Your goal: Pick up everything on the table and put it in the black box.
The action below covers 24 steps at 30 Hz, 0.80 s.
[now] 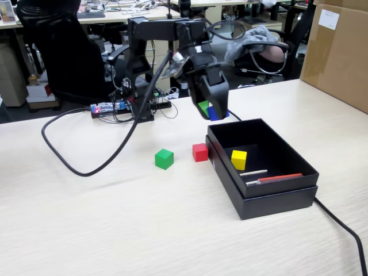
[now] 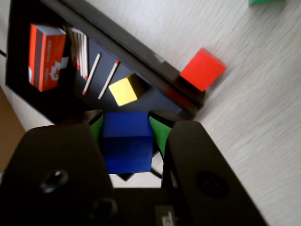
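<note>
Directly below the gripper (image 2: 127, 123), which clamps the blue cube (image 2: 127, 141), lies the near corner of the black box (image 1: 270, 198). Inside the box, the yellow cube (image 2: 123, 90) sits just ahead of the gripper, with matchsticks (image 2: 100, 76) and a red matchbox (image 2: 45, 56) farther in. Bare floor remains between them. The red cube (image 2: 202, 69) touches the box's outer wall; beyond it a green cube stands on the table (image 1: 115, 224).

I see matt plastic-looking gripper (image 2: 126, 123) jaws with green pads (image 2: 157, 132) on a smooth blue cube (image 2: 127, 141); below, a matt black box (image 1: 276, 198) on pale wood-grain table (image 1: 115, 230).
</note>
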{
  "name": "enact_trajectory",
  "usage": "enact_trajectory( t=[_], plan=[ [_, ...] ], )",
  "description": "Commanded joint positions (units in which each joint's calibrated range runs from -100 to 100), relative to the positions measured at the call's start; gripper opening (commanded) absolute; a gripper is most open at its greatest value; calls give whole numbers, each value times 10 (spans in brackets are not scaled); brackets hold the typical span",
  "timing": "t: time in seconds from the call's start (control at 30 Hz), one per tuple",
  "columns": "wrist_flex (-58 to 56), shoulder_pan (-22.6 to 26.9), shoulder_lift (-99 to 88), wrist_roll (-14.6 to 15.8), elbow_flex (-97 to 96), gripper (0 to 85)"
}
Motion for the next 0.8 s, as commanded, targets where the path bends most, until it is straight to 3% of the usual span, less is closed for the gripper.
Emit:
enact_trajectory(
  t=[0.0, 0.17, 0.4, 0.63, 0.77],
  plan=[
    [5, 18, 25, 15, 67, 102],
    [5, 42, 192, 37, 132, 104],
    [5, 39, 348, 41, 160, 118],
    [5, 31, 371, 41, 144, 394],
    [5, 24, 317, 41, 137, 431]
  ],
)
